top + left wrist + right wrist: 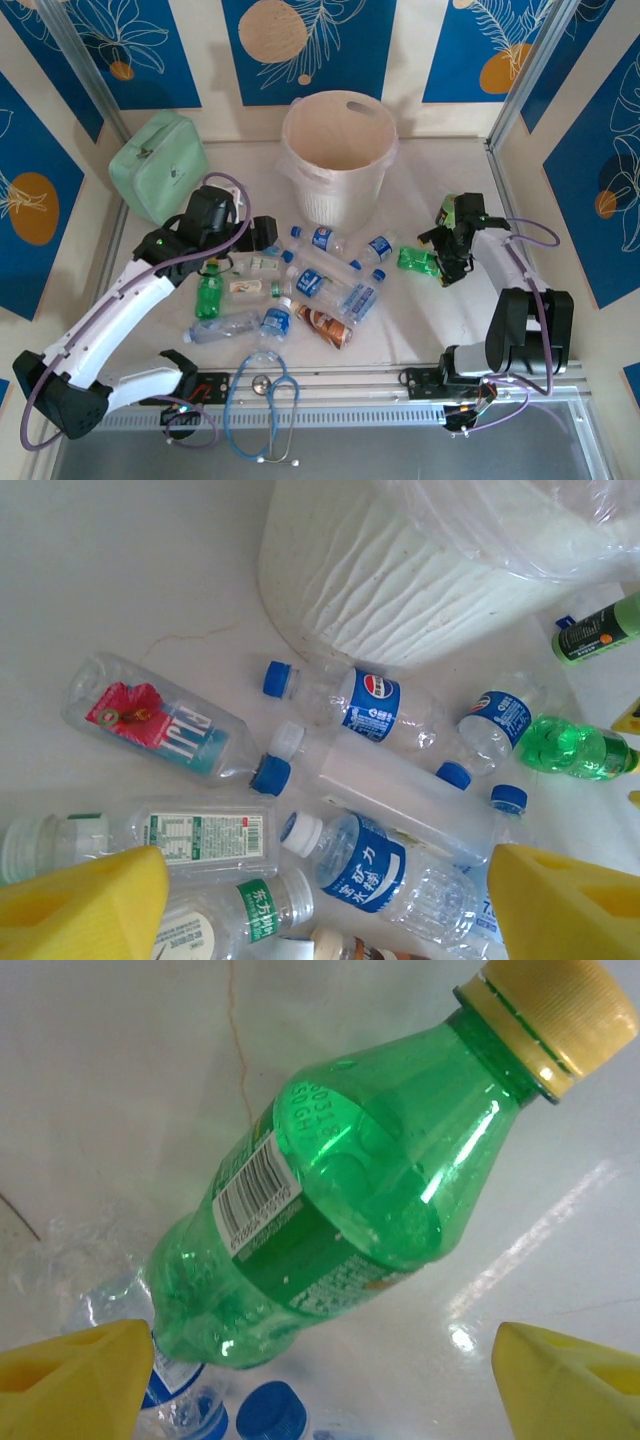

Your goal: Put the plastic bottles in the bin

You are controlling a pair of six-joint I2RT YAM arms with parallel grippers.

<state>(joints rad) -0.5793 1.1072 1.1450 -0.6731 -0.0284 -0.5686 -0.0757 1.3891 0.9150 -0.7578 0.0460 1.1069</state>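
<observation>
step: pick approach | right gripper (325,1380) spread wide over green bottle (330,1210), nothing held | left gripper (330,905) spread above bottles (300,285) lying before bin (340,195) | next: descent and closure judged needed

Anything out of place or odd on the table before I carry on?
A blue-tubed stethoscope lies at the near edge, its chest piece close to the bottles; it isn't a bottle and could get grabbed. A mint-green pouch sits left of the bin. No spills visible.
</observation>
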